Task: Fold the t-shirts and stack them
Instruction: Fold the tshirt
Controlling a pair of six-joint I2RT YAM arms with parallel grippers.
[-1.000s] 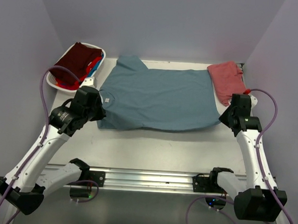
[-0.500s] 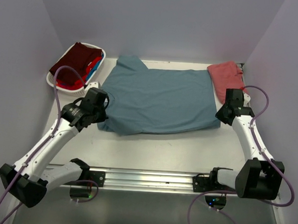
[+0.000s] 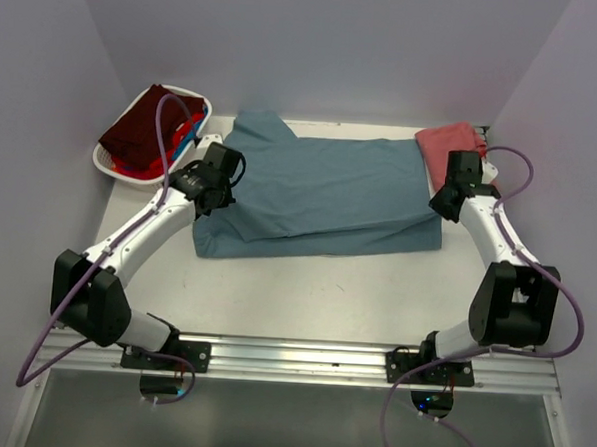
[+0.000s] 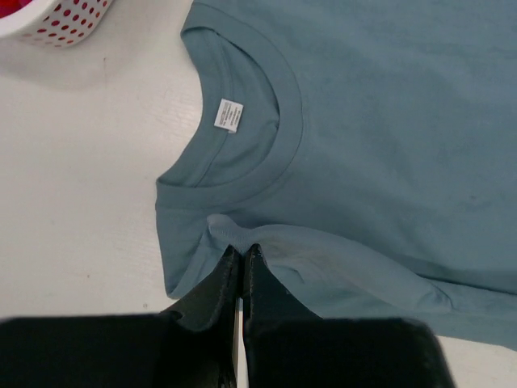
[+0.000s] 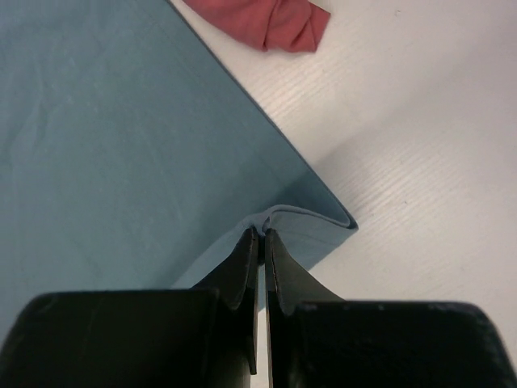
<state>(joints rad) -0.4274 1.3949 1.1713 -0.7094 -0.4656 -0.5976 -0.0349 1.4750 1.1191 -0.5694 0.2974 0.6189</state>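
Note:
The large teal-blue t-shirt point(image 3: 325, 190) lies spread across the table, its near edge lifted and folded back over itself. My left gripper point(image 3: 223, 192) is shut on the shirt's near edge by the collar point(image 4: 242, 247); the collar with its white tag point(image 4: 229, 114) lies just beyond. My right gripper point(image 3: 442, 203) is shut on the shirt's near right corner point(image 5: 261, 233), where the cloth curls over. A salmon-red t-shirt point(image 3: 446, 146) lies at the back right, also in the right wrist view point(image 5: 266, 20).
A white oval basket point(image 3: 121, 164) at the back left holds maroon, bright blue and red shirts; its rim shows in the left wrist view point(image 4: 56, 20). Purple walls close in the table on three sides. A rail point(image 3: 291, 358) runs along the near edge.
Both grippers have carried the teal shirt's near edge away from the front of the table toward the back, folding it over itself. The arms have stretched forward.

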